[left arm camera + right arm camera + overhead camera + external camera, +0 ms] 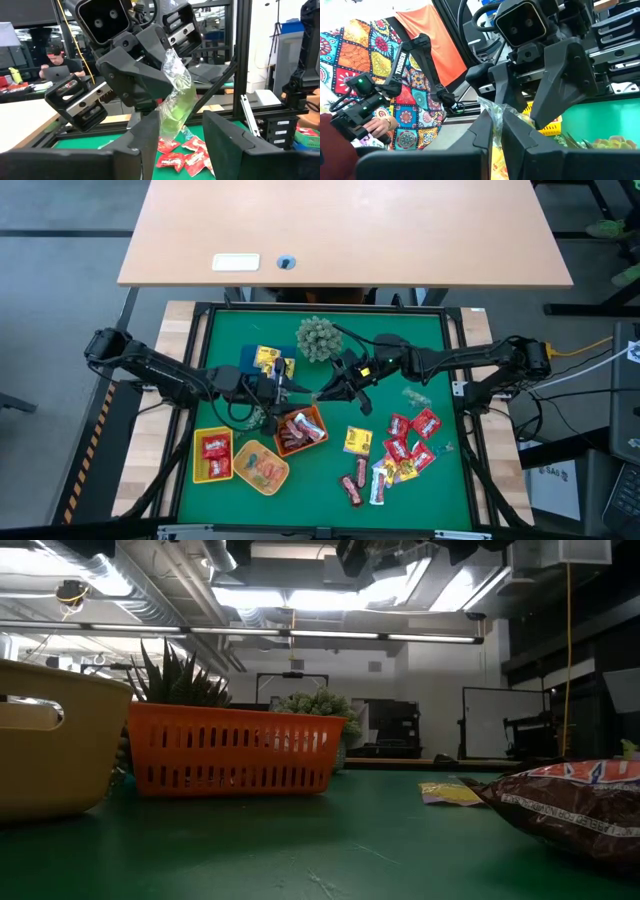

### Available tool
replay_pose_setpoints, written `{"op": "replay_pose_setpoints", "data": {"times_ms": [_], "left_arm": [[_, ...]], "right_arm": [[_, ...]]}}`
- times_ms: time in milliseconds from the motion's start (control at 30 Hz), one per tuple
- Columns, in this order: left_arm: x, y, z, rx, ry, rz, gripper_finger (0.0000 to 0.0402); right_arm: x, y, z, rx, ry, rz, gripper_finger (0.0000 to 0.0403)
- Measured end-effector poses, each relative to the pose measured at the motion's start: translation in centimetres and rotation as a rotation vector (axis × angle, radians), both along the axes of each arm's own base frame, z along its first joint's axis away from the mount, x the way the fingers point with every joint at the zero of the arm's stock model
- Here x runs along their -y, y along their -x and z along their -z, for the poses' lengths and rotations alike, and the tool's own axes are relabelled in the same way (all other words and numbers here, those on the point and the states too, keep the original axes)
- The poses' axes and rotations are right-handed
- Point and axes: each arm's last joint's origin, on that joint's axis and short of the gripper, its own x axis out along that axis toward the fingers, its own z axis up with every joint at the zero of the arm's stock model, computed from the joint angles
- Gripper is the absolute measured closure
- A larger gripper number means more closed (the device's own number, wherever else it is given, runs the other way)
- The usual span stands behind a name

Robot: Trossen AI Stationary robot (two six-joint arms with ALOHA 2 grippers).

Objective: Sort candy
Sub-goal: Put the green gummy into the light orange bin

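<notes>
Handing over mid-air above the green mat [330, 480], just beside the orange tray [301, 430]: right gripper [322, 393] pinches a clear greenish candy packet [176, 97]; left gripper [283, 385] stands spread, fingers either side of its lower end. Best practice, judged: left closes squarely on the packet before right lets go, then lowers it to the matching tray.

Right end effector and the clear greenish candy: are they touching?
Touching. In the right wrist view the right end effector is shut on the clear greenish candy, its wrapper pinched between the fingers; the left wrist view shows it hanging from that end effector.
</notes>
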Motion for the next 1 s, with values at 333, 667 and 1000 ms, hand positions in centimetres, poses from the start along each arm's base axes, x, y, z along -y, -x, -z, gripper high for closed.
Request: {"op": "replay_pose_setpoints", "data": {"times_ms": [333,667,1000], "left_arm": [[-0.05,0.00,0.00,0.000,0.002,-0.016,0.0323],[-0.05,0.00,0.03,-0.002,0.002,-0.016,0.0395],[-0.05,0.00,0.07,-0.006,0.001,-0.015,0.0401]], "right_arm": [[0.00,0.00,0.00,0.011,0.020,0.001,0.0375],[0.02,0.00,0.03,0.007,0.019,0.002,0.0375],[0.03,0.02,0.08,-0.008,-0.001,-0.008,0.0318]]}}
